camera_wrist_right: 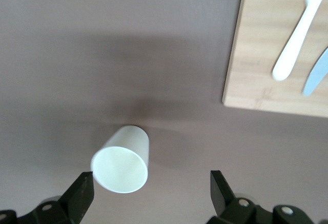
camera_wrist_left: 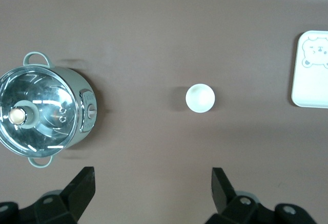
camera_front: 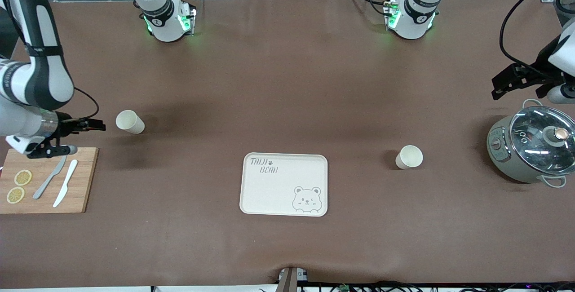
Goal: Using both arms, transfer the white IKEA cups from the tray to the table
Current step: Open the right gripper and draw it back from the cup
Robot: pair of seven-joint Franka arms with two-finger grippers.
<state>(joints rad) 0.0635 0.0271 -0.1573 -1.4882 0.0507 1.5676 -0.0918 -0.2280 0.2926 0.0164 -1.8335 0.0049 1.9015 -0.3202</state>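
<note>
**Nearest the front camera: tray bare, both cups apart on the cloth**

Nearest the front camera lies the cream bear tray (camera_front: 284, 184), flat on the brown table (camera_front: 287, 81) with nothing on it. Toward the right arm's end, about level with the tray, sits a wooden cutting board (camera_front: 47, 179) carrying two lemon slices (camera_front: 19, 186), a grey knife (camera_front: 49, 178) and a white knife (camera_front: 65, 188).

A little farther from the camera, one white cup (camera_front: 409, 157) stands upright on the cloth between the tray and the lidded grey pot (camera_front: 532, 146), which sits at the left arm's end. The other white cup (camera_front: 130, 121) stands upright farther back still, toward the right arm's end, just past the board's corner.

The right gripper (camera_front: 74, 137) hangs over the edge of the board beside that cup, fingers (camera_wrist_right: 82, 196) spread wide and holding nothing. The left gripper (camera_front: 516, 81) hangs high over the table, off to the side of the pot, fingers (camera_wrist_left: 220, 185) likewise wide apart and empty.
</note>
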